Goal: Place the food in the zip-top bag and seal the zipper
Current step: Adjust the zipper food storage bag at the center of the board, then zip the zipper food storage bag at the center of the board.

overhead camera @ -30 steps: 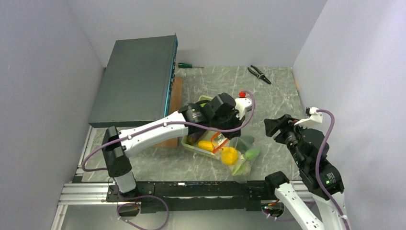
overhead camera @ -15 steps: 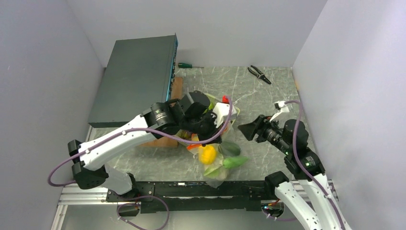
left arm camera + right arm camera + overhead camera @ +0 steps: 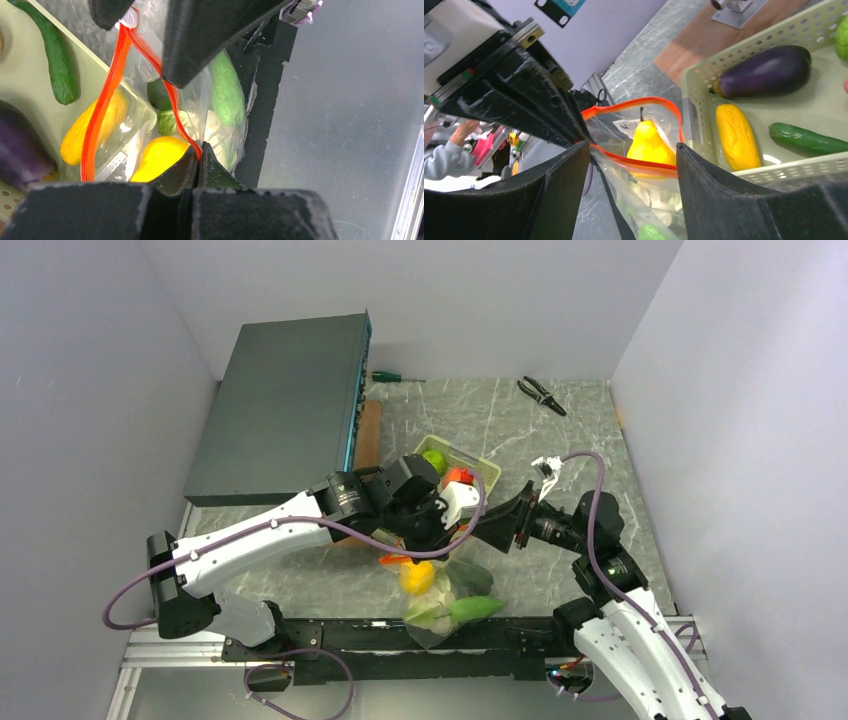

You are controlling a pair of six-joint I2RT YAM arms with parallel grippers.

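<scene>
The clear zip-top bag [image 3: 452, 592] hangs from my left gripper [image 3: 437, 538], which is shut on one end of the red-orange zipper [image 3: 102, 107]. Through the plastic I see food: a yellow pear-shaped piece [image 3: 649, 145], a bright green piece [image 3: 476, 608] and a white cauliflower [image 3: 428, 612]. My right gripper [image 3: 632, 145] is open and straddles the bag's mouth, with the zipper [image 3: 644, 164] running between its fingers. The white slider tab [image 3: 129, 19] sits at the strip's far end by a right finger [image 3: 200, 45]. The bag's mouth gapes open.
Behind the bag stands a pale green tray [image 3: 704, 85] holding an eggplant [image 3: 764, 72], a yellow piece [image 3: 736, 135] and a cucumber [image 3: 806, 140]. A dark box [image 3: 285, 405] fills the back left. Pliers [image 3: 541, 394] lie at the back. The black rail [image 3: 340, 635] runs below the bag.
My left arm has carried the bag left and a little toward the near edge, where it now hangs. My right gripper has swung left and come around the bag's mouth.
</scene>
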